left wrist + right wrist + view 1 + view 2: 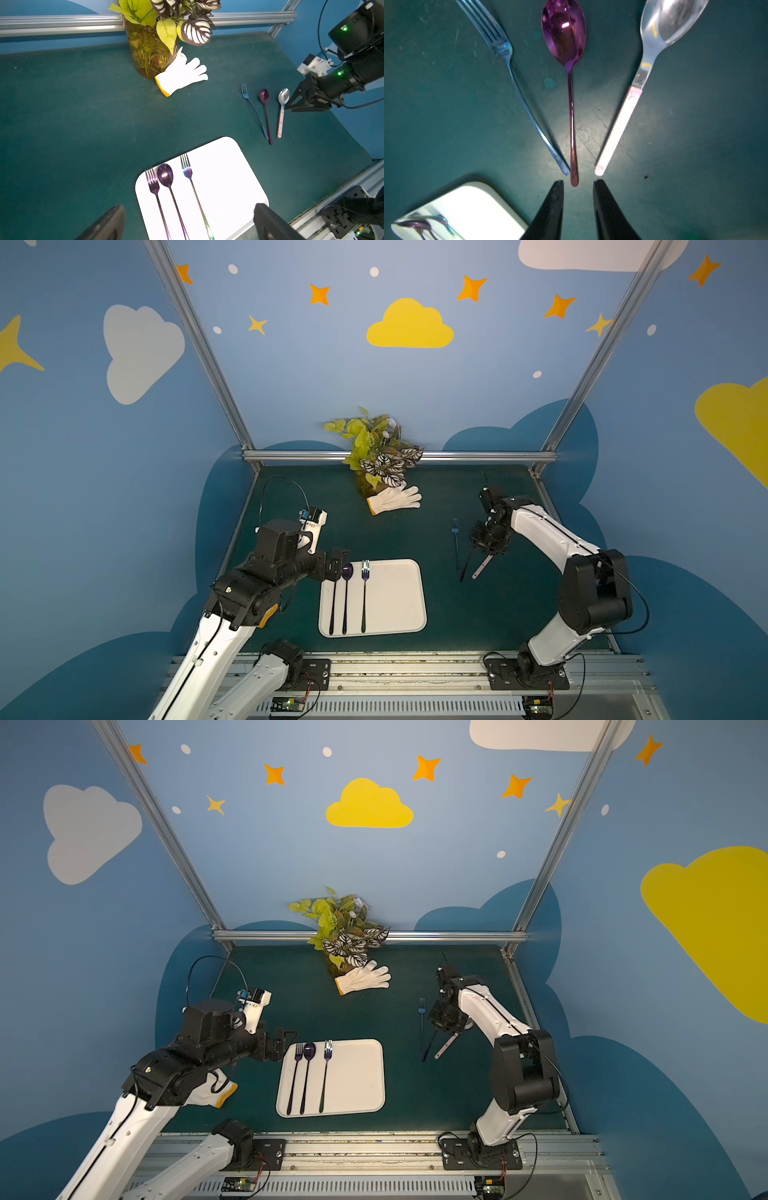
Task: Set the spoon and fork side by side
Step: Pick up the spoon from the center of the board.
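Right gripper at the purple spoon's handle
My fingers slightly spread, empty, toward the tabletop's right edge; left gripper spread wide

The blue fork lies flat on the green surface, toward its 3 o'clock side, with its tines at 12 o'clock and its slim handle running to 6 o'clock. Just at the fork's 3 o'clock lies the glossy purple spoon, pointing the same way. Their heads are apart and their handle ends almost meet, making a narrow V.
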`<action>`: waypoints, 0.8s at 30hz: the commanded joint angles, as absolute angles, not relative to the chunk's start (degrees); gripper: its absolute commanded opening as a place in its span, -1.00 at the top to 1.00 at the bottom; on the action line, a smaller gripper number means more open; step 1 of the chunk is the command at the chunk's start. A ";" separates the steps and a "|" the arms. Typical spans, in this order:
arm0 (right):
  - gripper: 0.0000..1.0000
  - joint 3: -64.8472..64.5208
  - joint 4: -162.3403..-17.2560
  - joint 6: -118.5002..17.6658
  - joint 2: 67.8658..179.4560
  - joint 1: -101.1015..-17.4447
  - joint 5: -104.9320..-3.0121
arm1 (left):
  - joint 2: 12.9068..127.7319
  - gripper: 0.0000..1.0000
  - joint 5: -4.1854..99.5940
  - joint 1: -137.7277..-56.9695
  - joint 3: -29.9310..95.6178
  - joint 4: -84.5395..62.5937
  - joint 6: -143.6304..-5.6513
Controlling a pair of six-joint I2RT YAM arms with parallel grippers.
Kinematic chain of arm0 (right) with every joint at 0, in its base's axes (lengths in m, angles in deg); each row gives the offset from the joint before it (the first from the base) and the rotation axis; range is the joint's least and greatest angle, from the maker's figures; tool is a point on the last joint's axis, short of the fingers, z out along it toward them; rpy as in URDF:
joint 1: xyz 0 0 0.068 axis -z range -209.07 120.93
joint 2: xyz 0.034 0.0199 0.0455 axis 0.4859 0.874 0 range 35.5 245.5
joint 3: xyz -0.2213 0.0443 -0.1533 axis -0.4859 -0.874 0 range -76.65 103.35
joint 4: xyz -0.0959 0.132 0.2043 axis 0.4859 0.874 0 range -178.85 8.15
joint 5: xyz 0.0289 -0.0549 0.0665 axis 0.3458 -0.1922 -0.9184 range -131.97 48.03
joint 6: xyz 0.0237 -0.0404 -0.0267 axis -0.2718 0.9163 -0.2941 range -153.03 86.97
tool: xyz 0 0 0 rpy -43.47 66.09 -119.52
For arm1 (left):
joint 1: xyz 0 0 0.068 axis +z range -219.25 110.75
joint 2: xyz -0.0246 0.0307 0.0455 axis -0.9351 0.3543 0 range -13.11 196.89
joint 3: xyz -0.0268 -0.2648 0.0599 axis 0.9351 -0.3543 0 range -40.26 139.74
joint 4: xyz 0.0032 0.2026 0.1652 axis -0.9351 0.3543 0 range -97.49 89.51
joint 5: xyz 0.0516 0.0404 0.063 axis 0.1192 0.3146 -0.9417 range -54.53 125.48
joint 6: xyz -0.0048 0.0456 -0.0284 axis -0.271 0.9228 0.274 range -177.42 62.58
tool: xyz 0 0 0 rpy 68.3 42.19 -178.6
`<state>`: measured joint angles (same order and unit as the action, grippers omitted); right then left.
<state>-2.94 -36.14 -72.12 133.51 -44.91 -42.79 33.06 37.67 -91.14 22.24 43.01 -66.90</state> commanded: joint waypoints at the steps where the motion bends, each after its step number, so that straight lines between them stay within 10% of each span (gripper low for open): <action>1: 0.45 -0.50 -36.18 -69.26 137.67 -44.04 -43.67 | 33.59 -1.00 38.55 -91.03 23.90 42.11 -67.44; 24: 0.74 0.05 -41.41 -66.43 151.06 -42.47 -45.82 | 35.57 -1.00 38.37 -91.04 24.00 41.42 -67.80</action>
